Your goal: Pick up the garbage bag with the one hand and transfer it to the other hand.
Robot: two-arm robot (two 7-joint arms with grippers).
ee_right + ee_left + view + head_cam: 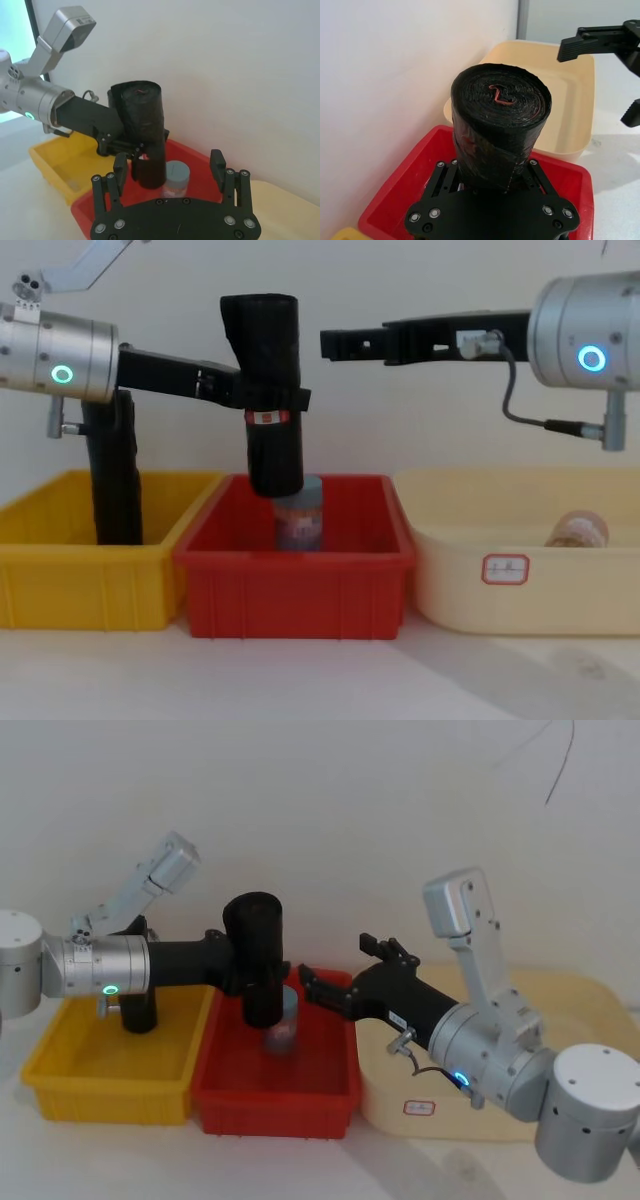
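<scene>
White tabletop (320, 670) nearest, smooth and matte. On it, side by side in a row: moulded plastic yellow bin (60, 590) on the robot's left, red bin (295, 590) in the middle, rounded cream tub (450, 570) on the right with a small white label (505, 568) on its front wall. Inside the yellow bin, standing about upright, a plain black roll (115, 480). Inside the red bin, a small cloudy jar (300, 525) with a grey-blue lid. Inside the cream tub, a tan rounded object (578, 530), too indistinct to name.

Above the red bin, held clear of its floor: the garbage bag (262, 340), a tight black cylinder of glossy, crinkled film, upright, spiral layers visible on its top end, red-and-white band (265, 418) just below the grip. Lower end level with the jar's lid and close by it; contact or gap, cannot tell.

At the left gripper (280, 398): clamped around the roll's middle, flat black fingers on either side. Extends level from the left on a silver cylindrical wrist with a green ring (62, 374).

At the right gripper (340, 963): spread wide, nothing between its fingers, tips aimed at the roll and just short of it. Extends from the right at about the bag's upper height, above the cream tub; blue ring (591, 358) on its silver wrist, cable (515, 410) looping below.

Behind everything, plain white wall (350, 820).
</scene>
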